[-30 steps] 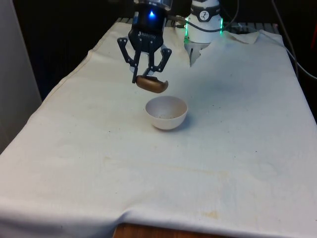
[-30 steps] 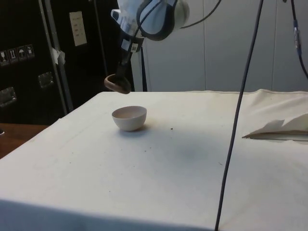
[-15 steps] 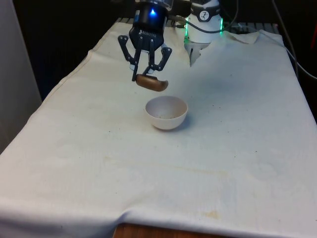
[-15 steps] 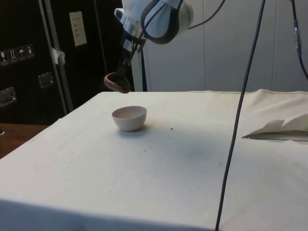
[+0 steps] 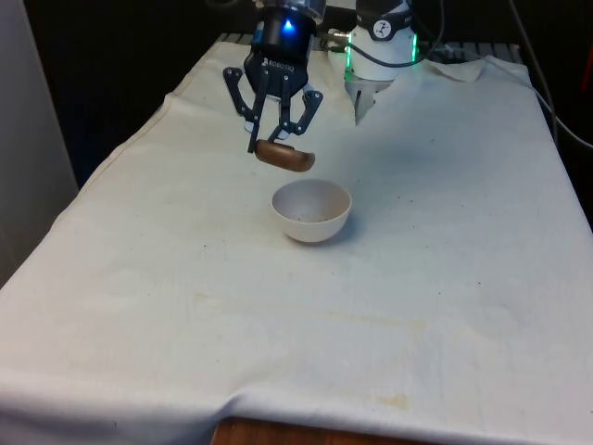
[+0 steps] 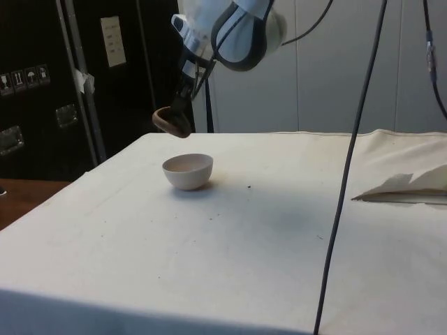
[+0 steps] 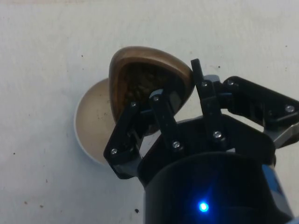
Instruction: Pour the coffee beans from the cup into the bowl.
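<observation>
Front view: the gripper (image 5: 270, 145) is hanging above the white cloth (image 5: 445, 278), its two black fingers closing on the rim of a brown cup (image 5: 284, 157). The cup is lying tilted well over, its mouth still facing partly upward. A white bowl (image 5: 311, 210) is sitting on the cloth below and slightly toward the front view's right of the cup; the two are apart, with clear air between them. A few dark specks are showing inside the bowl, and a scattering of small dark specks is lying on the cloth around it. Side view: the gripper (image 6: 176, 116) is reaching down from the white arm (image 6: 234, 28), and the cup (image 6: 172, 122) is hanging above the bowl (image 6: 188, 171), offset toward its far rim and not touching it. The bowl is standing upright on the cloth (image 6: 244, 237). Wrist view: the fingers (image 7: 161, 112) are clamping one wall of the cup (image 7: 149, 79), one finger inside the mouth and the other against the outside. Coffee beans (image 7: 140, 84) are showing as a dark mass inside the cup. The bowl (image 7: 93, 123) is lying partly behind the cup, and its pale interior is appearing nearly bare. Whether any beans are falling at this moment cannot be told.
</observation>
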{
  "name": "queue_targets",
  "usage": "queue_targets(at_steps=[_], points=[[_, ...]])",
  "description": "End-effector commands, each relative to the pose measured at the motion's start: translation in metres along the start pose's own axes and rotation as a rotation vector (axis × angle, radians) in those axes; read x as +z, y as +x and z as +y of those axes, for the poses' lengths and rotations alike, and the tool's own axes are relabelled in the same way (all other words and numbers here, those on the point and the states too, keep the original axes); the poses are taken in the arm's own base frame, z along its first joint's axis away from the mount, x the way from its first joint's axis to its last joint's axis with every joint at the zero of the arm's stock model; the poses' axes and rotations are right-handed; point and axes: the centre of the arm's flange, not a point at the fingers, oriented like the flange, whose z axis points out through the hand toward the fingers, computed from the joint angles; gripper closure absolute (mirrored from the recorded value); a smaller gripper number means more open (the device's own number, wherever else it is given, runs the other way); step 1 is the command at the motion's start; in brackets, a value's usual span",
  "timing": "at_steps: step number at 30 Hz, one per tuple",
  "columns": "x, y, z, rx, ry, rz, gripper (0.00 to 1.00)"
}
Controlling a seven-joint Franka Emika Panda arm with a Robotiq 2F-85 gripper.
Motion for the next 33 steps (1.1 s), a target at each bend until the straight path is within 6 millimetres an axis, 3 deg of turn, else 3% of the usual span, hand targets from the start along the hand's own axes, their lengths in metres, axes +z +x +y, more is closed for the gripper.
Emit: queue_targets(at_steps=[1,9,33], points=[[0.000,-0.001,-0.001,0.002,-0.001,0.003,0.95],[0.001,-0.006,-0.007,0.018,-0.010,0.043,0.95],[0.012,-0.019,0.005,0.133,-0.031,0.003,0.95]])
